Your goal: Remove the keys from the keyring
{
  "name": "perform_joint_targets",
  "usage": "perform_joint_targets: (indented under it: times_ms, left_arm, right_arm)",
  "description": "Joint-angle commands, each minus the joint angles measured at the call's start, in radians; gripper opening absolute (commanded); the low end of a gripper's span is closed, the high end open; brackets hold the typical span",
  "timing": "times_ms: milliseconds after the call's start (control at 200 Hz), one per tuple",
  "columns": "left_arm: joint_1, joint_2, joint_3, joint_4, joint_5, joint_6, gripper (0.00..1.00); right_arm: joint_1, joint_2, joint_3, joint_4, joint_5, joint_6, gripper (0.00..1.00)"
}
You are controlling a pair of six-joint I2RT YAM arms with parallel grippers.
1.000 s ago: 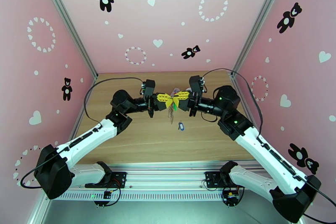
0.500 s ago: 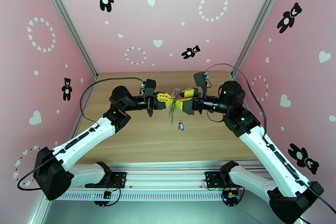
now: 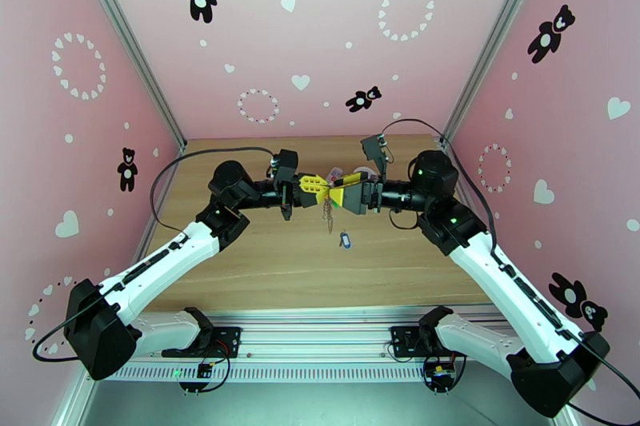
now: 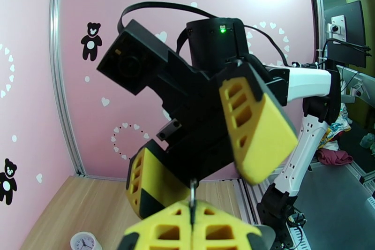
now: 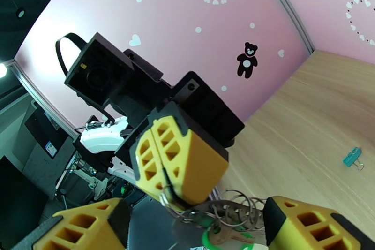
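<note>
Through the right wrist: right gripper (image 5: 199, 220) fingers wide apart, flanking the keyring (image 5: 234, 212) and the green key (image 5: 209, 237) at 7 o'clock of its rings; beyond, ring pinched tight in the shut left gripper (image 5: 169, 195). From overhead: blue key (image 3: 345, 240) loose on the table (image 3: 264, 260), 5 o'clock of the dangling keyring

Pink bear-print walls (image 3: 240, 20), wooden tabletop (image 3: 280, 268)

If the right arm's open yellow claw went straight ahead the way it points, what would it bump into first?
Most likely the keyring dangling from the shut left gripper. It already sits between the open fingers of the right gripper, though depth is hard to judge.
</note>
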Motion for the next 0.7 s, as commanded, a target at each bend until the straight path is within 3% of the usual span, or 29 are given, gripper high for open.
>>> perform_joint_targets:
  times_ms: [0,696]
  left_arm:
    - [0.008,0.002,0.028,-0.018,-0.013,0.032,0.0]
    - [0.015,-0.035,0.018,-0.105,-0.045,0.102,0.0]
  right_arm:
    - [0.02,0.01,0.014,0.043,-0.028,0.035,0.78]
    - [0.037,-0.046,0.043,-0.113,0.001,-0.019,0.68]
